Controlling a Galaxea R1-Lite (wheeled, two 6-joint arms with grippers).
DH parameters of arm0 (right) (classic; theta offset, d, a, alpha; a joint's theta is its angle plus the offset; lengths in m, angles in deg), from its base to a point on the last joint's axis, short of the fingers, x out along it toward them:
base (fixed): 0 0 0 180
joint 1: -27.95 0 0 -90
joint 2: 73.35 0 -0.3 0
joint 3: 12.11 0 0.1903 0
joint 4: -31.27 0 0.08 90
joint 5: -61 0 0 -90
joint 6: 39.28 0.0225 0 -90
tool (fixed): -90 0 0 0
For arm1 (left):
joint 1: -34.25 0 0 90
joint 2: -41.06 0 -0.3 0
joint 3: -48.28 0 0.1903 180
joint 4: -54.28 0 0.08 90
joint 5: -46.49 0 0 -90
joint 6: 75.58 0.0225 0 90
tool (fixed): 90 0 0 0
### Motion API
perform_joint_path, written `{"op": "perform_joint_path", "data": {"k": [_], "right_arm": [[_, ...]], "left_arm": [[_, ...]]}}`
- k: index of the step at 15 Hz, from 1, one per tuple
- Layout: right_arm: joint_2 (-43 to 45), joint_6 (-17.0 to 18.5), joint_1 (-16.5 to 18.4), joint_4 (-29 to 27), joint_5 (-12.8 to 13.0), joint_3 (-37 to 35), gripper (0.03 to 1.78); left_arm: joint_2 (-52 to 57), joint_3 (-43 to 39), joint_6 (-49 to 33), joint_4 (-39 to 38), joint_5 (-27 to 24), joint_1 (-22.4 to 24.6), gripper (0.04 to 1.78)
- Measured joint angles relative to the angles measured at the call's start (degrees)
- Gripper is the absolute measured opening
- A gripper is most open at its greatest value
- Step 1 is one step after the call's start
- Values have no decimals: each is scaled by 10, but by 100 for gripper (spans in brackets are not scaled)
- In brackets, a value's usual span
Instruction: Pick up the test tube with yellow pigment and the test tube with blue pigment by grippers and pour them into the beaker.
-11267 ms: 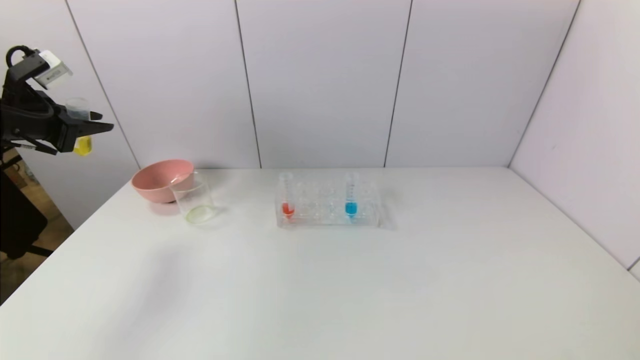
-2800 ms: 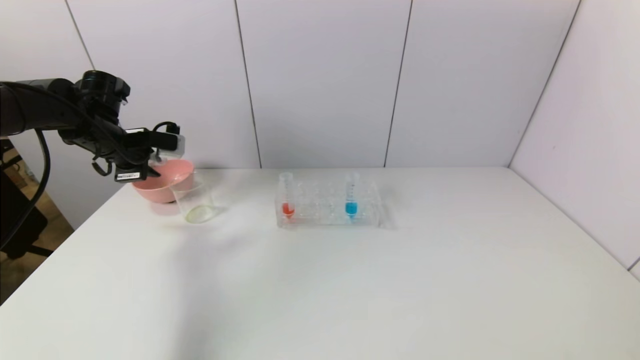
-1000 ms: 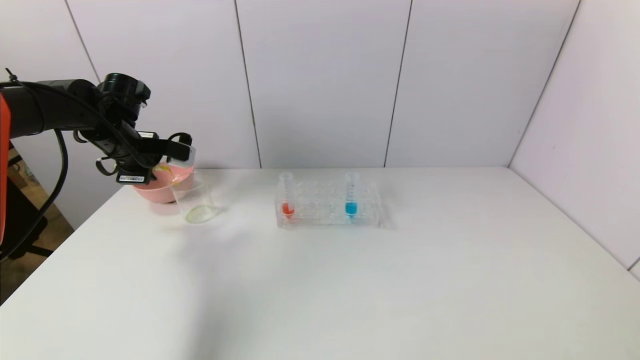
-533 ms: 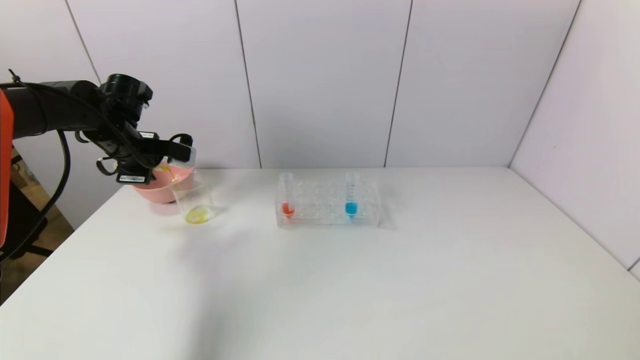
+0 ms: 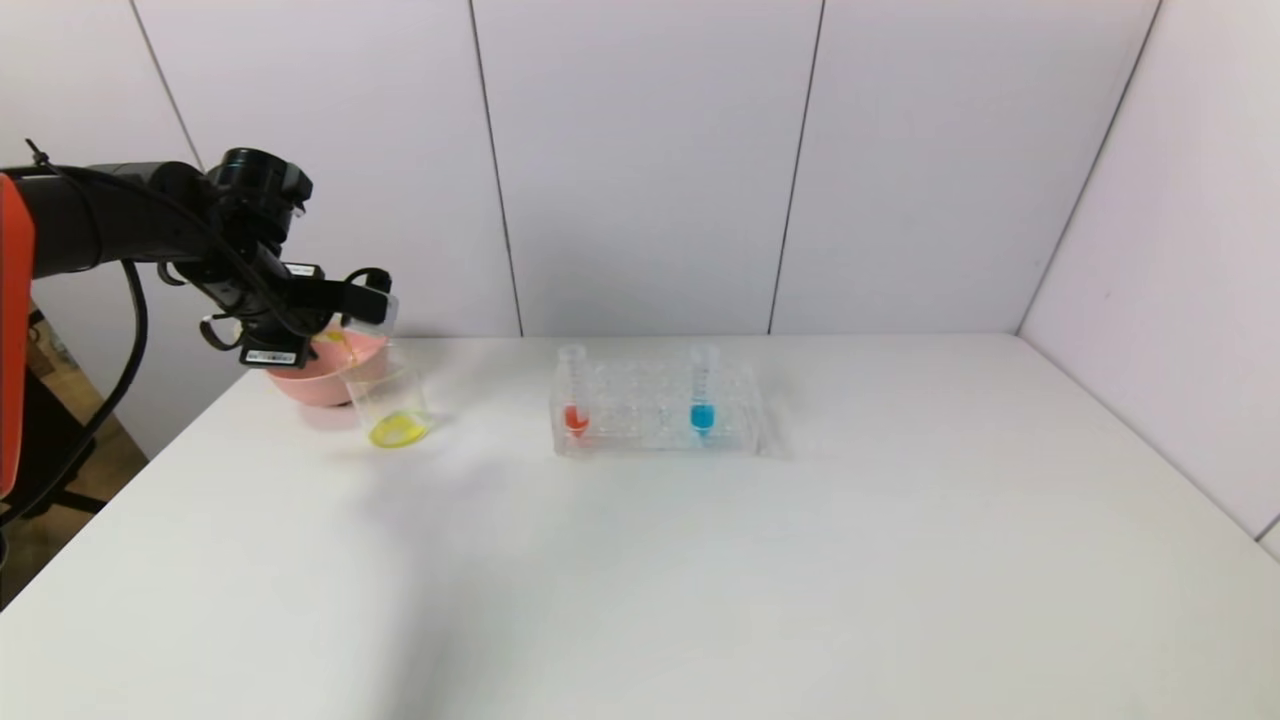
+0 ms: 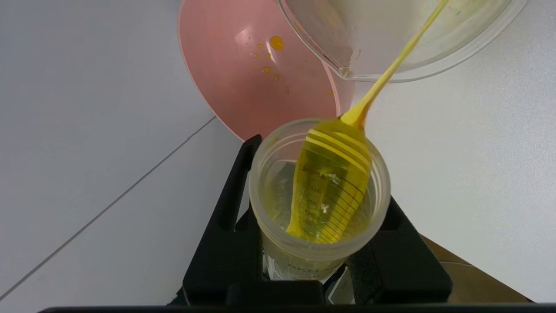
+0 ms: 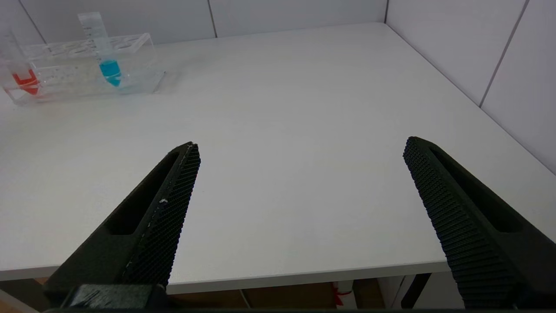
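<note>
White table [image 5: 700,560]: tipped yellow tube [image 6: 319,191] streaming into beaker [image 5: 388,400].

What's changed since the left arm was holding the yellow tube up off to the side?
The left gripper carried the test tube with yellow pigment over to the beaker and tipped it; yellow liquid now streams in and pools at the bottom. The pink bowl, rack, blue tube and red tube stayed put.

You have three test tubes: the test tube with yellow pigment [image 6: 321,204], the test tube with blue pigment [image 5: 703,390], one red tube [image 5: 573,388]. One beaker [image 5: 388,395], one pink bowl [image 5: 310,372], one clear tube rack [image 5: 655,415].
</note>
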Motion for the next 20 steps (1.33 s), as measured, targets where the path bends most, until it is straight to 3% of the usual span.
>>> {"op": "perform_joint_path", "data": {"k": [20], "right_arm": [[0, 0, 0, 0, 0, 0, 171]], "left_arm": [[1, 1, 0, -5, 33, -15, 54]]}}
